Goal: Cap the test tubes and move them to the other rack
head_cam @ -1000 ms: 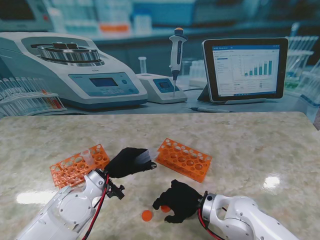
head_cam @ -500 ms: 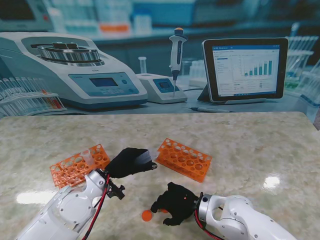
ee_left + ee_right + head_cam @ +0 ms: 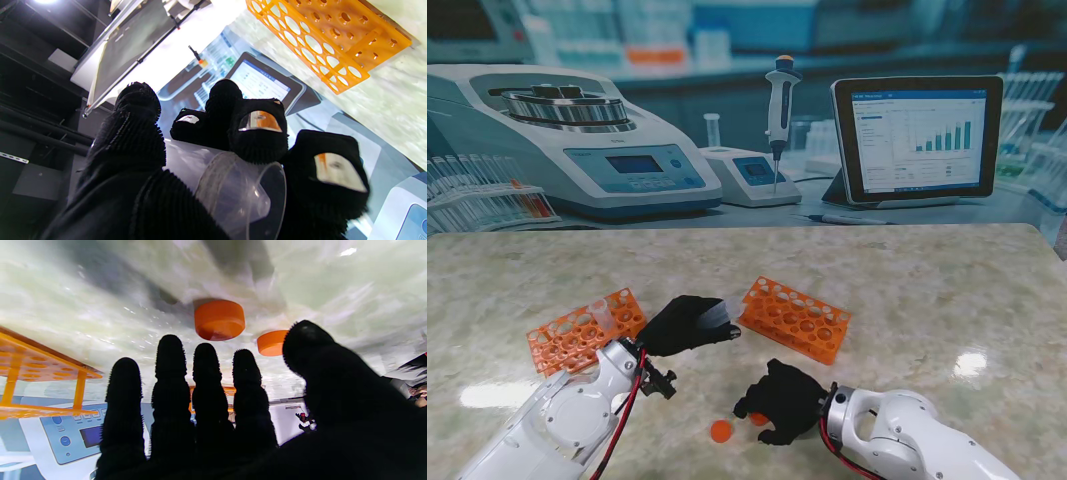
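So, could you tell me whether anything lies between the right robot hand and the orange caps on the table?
Nothing visible does. The right robot hand hovers open over bare table, with both orange caps lying unobstructed just beyond its fingertips.

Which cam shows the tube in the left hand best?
Left wrist: the clear test tube sits in the lower middle of the frame, open mouth uncapped, left hand wrapped around it. Stand view shows only its end past the fingers. Right wrist view misses it.
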